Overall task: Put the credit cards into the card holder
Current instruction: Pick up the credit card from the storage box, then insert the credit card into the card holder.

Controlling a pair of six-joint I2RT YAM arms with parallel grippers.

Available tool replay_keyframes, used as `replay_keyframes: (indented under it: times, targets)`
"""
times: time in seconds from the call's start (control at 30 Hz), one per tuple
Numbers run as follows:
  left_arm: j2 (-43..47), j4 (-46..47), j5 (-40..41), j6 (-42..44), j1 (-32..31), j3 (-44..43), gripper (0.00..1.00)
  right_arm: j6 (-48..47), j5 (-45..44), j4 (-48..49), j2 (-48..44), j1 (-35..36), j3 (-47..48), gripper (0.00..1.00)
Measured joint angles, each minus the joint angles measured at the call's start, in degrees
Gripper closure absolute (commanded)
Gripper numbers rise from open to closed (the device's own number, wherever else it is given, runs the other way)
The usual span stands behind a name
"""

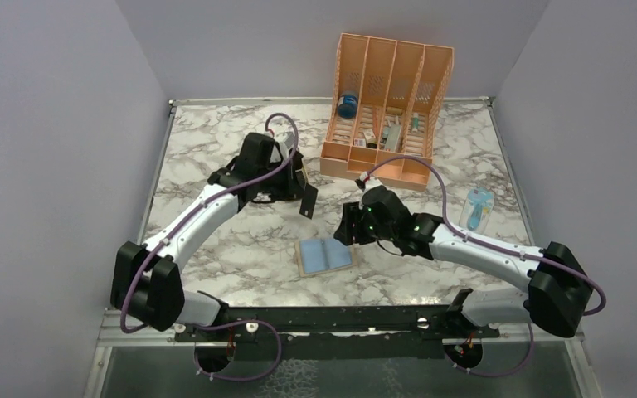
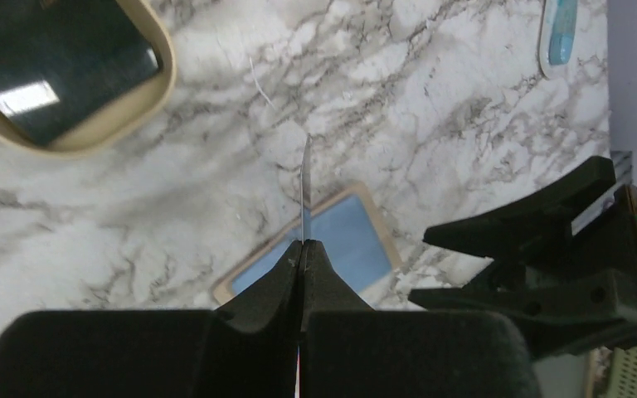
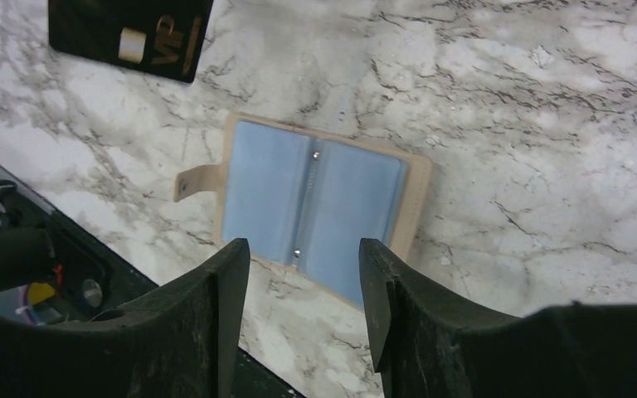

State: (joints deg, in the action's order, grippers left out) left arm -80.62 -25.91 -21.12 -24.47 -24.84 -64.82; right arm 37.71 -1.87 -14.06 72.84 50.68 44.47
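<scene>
My left arm (image 1: 203, 214) stretches to mid-table, the left pincer (image 2: 302, 249) clamped on a black credit card (image 2: 305, 189) hanging near the open card holder (image 1: 325, 256). My right pincer (image 3: 303, 259) hovers half open over that holder on the table (image 1: 481, 149).

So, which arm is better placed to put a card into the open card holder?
Left. The left claw is shut on a black credit card, held on edge close to the open card holder. The right claw is open and empty over the holder, perhaps better for steadying it.

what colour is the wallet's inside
Light blue; the wallet shows best in the right wrist view.
</scene>
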Motion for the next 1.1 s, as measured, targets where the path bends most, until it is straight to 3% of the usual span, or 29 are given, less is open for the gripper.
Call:
replay_keyframes:
  times: [0.3,0.47,0.7,1.1]
  targets:
    - [12.0,10.8,-2.5,-17.3,0.0,18.5,1.0,-0.6,-2.1,-3.3,3.6,0.0,-1.1,0.54]
    - [14.4,16.2,-3.3,-23.6,-0.2,24.9,1.0,-0.5,-2.5,-4.2,4.3,0.0,-2.4,0.59]
    - [16.4,21.4,-3.8,-28.2,-0.9,31.6,1.0,0.1,-2.6,-4.2,4.3,0.0,-4.3,0.7]
    - [14.6,30.6,-4.1,-32.2,-5.6,40.0,1.0,2.6,-1.2,-2.5,5.2,0.0,-8.3,0.74]
